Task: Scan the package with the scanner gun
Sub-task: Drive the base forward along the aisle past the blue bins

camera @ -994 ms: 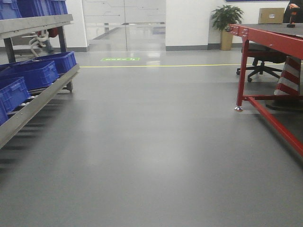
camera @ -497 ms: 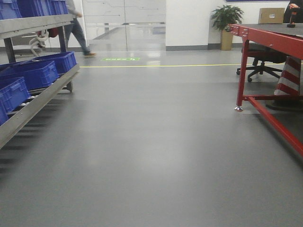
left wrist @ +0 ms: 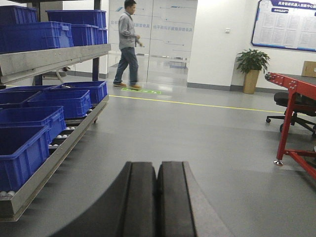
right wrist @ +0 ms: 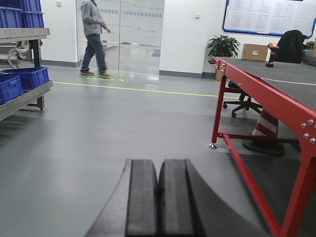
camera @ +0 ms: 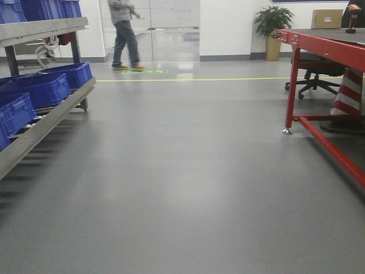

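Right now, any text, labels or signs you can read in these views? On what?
Nothing can be quoted; every text in view is too small or blurred.
green floor marking, in front of the doors: pale characters, too small to read.
glass doors: a row of pale lettering across the panes, blurred.
noticeboard on the wall: a blue header line and printed sheets, too small to read.

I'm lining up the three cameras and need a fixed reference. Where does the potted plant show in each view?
Exterior front-facing: the potted plant is at the top right, against the back wall, just left of the red table.
Left wrist: the plant is right of centre, against the wall.
Right wrist: the plant is right of centre, near the top.
Shared landmark: the red table's end is beside the plant in every view.
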Motion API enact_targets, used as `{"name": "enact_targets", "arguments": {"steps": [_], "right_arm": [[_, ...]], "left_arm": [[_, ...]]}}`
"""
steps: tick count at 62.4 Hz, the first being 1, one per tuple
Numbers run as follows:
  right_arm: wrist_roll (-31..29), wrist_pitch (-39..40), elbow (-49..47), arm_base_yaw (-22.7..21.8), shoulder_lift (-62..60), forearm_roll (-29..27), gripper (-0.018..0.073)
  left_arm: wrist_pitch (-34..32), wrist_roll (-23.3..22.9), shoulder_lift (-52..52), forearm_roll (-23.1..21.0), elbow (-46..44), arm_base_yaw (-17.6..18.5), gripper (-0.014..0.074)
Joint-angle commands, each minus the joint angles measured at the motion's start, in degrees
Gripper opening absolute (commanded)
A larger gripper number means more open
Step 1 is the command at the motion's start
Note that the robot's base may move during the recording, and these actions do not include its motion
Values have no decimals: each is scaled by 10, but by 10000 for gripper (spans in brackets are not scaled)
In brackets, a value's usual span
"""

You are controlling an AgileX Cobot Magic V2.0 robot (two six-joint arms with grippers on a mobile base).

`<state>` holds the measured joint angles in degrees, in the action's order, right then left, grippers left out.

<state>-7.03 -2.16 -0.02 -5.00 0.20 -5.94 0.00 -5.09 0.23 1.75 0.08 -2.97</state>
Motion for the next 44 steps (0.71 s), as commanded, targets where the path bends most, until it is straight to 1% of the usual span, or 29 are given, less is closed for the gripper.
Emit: {"name": "enact_targets", "arguments": {"steps": [1,44], "right_arm": [[-1,11,0,0,-2,4,-168],[-1,11,0,0,-2,4,-168]], "left_arm": [[-13,1,-2,2,-1,2,-111],[-14,1,-2,2,-1,3,-111]]}}
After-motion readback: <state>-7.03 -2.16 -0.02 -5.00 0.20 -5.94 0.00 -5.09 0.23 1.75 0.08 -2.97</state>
